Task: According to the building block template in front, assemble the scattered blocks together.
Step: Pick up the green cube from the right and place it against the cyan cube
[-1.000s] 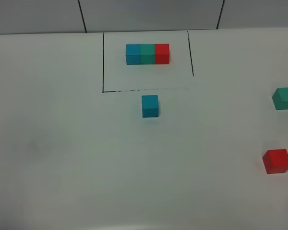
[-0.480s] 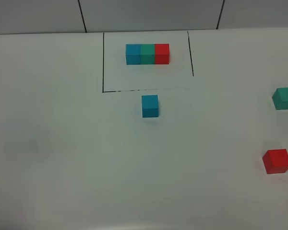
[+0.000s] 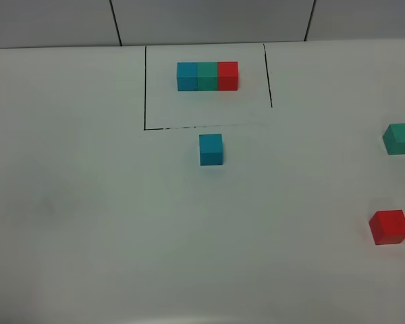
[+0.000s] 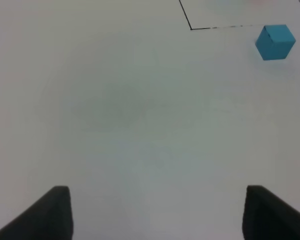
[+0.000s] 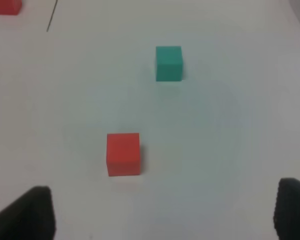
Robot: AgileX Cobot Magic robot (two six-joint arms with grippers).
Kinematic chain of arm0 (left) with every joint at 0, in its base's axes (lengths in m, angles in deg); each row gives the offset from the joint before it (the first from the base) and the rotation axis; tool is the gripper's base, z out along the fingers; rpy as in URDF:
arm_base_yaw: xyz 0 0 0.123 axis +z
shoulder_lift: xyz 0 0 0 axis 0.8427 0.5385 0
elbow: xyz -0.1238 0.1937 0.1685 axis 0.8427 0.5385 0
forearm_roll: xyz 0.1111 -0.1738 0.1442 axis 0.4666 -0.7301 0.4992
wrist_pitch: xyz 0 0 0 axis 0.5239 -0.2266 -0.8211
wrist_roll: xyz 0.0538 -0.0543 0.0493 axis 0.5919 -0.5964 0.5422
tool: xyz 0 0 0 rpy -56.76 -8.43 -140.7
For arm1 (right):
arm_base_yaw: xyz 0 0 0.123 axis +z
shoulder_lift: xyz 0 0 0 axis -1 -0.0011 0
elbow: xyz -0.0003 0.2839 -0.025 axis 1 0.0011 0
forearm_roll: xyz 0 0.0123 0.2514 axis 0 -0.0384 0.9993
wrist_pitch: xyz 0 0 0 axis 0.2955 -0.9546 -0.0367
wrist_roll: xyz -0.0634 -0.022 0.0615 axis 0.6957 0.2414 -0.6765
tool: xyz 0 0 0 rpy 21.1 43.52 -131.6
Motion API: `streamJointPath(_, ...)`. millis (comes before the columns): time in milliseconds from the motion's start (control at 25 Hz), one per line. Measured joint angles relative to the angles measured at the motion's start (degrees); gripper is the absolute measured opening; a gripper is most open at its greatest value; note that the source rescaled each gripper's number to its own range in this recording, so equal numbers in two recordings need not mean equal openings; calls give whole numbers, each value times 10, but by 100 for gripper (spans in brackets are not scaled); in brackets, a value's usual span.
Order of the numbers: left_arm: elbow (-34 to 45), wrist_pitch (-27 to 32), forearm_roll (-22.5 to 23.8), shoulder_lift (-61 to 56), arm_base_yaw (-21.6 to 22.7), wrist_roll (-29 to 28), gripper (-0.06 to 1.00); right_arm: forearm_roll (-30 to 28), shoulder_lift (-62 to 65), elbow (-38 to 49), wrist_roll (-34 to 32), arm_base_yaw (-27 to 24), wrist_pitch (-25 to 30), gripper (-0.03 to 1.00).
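Template row (image 3: 207, 75) upper centre of overhead frame, inside black outline (image 3: 145, 88). Blue cube (image 3: 211, 149) centre, just below outline's lower line. Teal-green cube (image 3: 399, 138) and red cube (image 3: 389, 227) at right edge, apart. Left gripper (image 4: 160, 212), right gripper (image 5: 162, 210): jaws spread, empty.

The white counter (image 3: 88, 202) is carrying six cubes. The template (image 3: 207, 75), a tight blue-green-red row, is sitting at the far side inside a thin black outline (image 3: 145, 88). A blue cube (image 3: 211, 149) is lying just outside the outline's near edge. A green cube (image 3: 399, 138) and a red cube (image 3: 389, 227) are resting well apart from it by the right edge, the red one nearer the front.
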State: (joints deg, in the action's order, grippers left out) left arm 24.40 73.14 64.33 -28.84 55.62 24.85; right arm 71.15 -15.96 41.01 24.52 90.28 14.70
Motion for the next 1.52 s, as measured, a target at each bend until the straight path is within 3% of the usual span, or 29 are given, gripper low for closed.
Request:
streamJointPath(200, 0, -1, 0, 0, 0, 0, 65, -6, -155, -28, -2, 0, -45, 84)
streamJointPath(560, 0, -1, 0, 2, 0, 0, 65, -9, -595, -166, -5, 0, -155, 84)
streamJointPath(840, 0, -1, 0, 2, 0, 0, 65, -10, -880, -337, 16, 0, -162, 84)
streamJointPath(1120, 0, -1, 0, 2, 0, 0, 65, 17, -1033, -449, 53, -25, -155, 84)
streamJointPath(1520, 0, -1, 0, 2, 0, 0, 65, 54, -1117, -474, 91, -56, -206, 84)
